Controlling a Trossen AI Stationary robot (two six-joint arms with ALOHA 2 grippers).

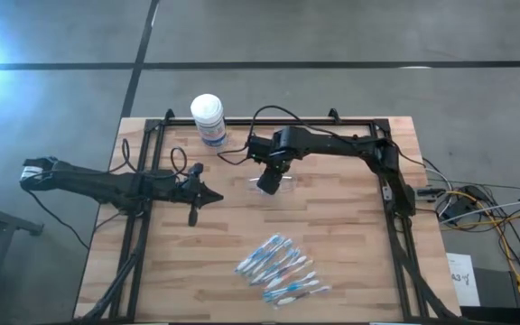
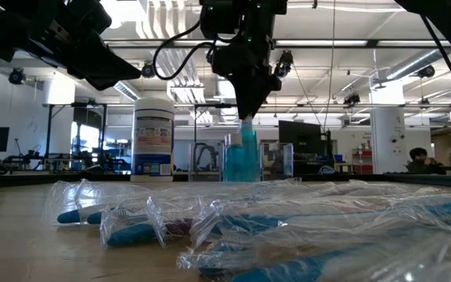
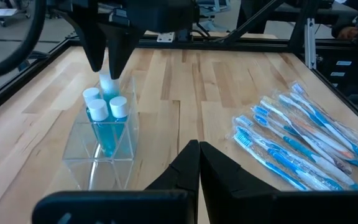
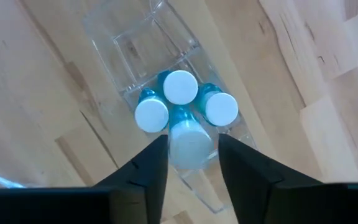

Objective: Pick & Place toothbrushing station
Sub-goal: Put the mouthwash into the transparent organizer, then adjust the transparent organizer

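A small clear plastic cup (image 1: 267,184) stands on the table's far middle; it also shows in the left wrist view (image 3: 107,146). Three blue tubes with white caps (image 4: 180,87) stand upright in it. My right gripper (image 1: 270,173) hangs over the cup, opening around a fourth white-capped tube (image 4: 190,146). Several toothbrushes in clear wrappers (image 1: 283,269) lie in a heap near the table's front edge. My left gripper (image 1: 217,197) is shut and empty above the table, left of the cup. My right gripper has the tube's upper end (image 3: 108,82) between its two open fingers (image 3: 97,53), at their free ends, from above, pointing down. The tube stands upright below the fingers, its lower part inside the cup among the other tubes (image 3: 107,112). Whether its foot rests on the cup's bottom is hidden.
A bigger white-lidded canister with a blue label (image 1: 209,119) stands at the table's far edge, left of the cup. The dark frame rails (image 1: 395,217) run along the table's sides. Bare wood (image 1: 332,217) lies between the cup and the toothbrushes.
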